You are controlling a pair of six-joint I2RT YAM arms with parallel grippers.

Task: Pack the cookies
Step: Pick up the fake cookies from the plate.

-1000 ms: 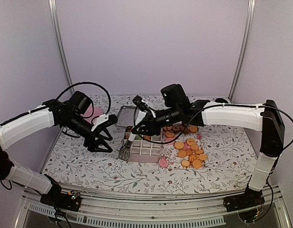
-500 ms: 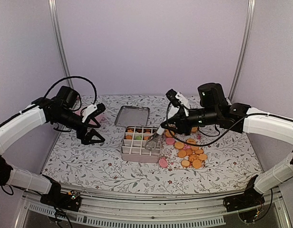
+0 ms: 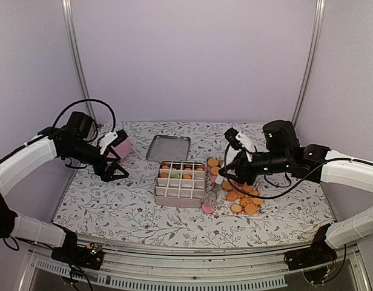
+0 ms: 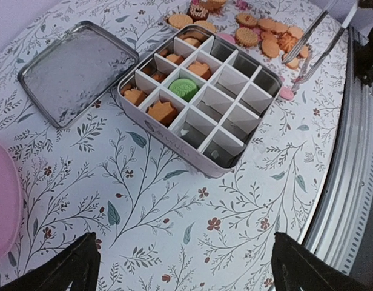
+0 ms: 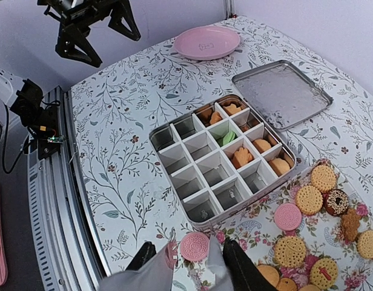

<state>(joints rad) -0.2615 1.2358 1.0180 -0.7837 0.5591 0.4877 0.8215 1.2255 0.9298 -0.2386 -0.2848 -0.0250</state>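
The right claw is clamping narrow on a pair of silver tongs, and the tong tips are straddling one pink cookie. Whether the tips are actually pinching it I cannot tell. That cookie is lying flat, face up, on the tabletop just beside the near corner of the divided tin. Being round, it is showing no long axis and pointing no particular way. The tongs are running lengthwise from the claw down toward it.

The tin is sitting open, with roughly six or seven of its sixteen cells holding something, mostly orange pieces and one green, all in the rows on the lid's side. The other cells are showing bare bottoms, so I am judging the packing less than half done.

The rest of the cookies are lying flat in a loose heap on a patterned sheet beside the tin, waiting to go in. The lid is resting apart, off the tin.

The left claw is hanging wide and empty, well away from the tin.
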